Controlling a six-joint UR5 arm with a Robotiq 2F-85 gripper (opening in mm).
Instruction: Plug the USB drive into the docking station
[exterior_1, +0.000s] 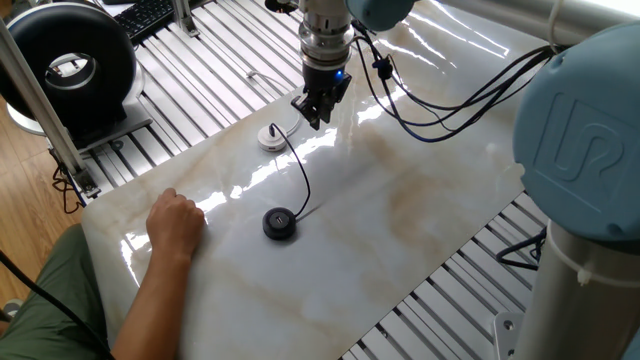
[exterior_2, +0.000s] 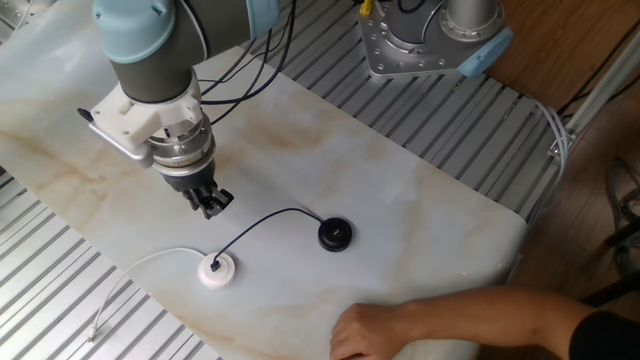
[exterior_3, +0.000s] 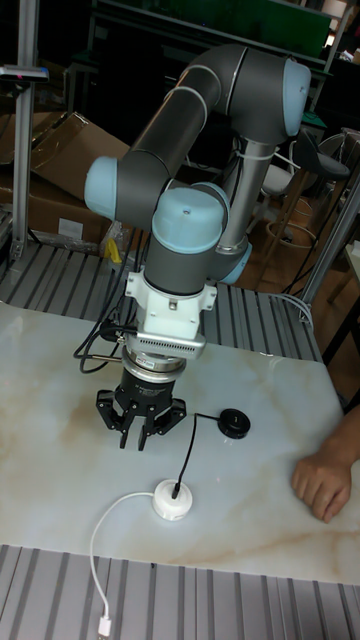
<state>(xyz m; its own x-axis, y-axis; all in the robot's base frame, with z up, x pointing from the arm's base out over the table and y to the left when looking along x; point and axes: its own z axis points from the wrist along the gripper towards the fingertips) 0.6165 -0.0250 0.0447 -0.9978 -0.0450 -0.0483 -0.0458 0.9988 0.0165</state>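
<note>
The docking station (exterior_1: 270, 139) (exterior_2: 217, 272) (exterior_3: 171, 504) is a small white disc lying near the marble table's edge. The USB drive (exterior_1: 275, 130) (exterior_2: 214, 265) (exterior_3: 176, 489), a small black plug, stands upright in the disc's top. Its thin black cable curves to a flat black puck (exterior_1: 280, 223) (exterior_2: 335, 234) (exterior_3: 233, 423). My gripper (exterior_1: 316, 115) (exterior_2: 210, 205) (exterior_3: 138, 438) hangs above the table just beyond the disc, apart from the plug. Its fingers are slightly parted and hold nothing.
A person's hand (exterior_1: 176, 222) (exterior_2: 372, 330) (exterior_3: 320, 485) rests on the marble near the puck. The disc's white cord (exterior_2: 130, 275) (exterior_3: 100, 560) trails over the ribbed metal edge. A black ring-shaped device (exterior_1: 70, 55) stands off the table corner.
</note>
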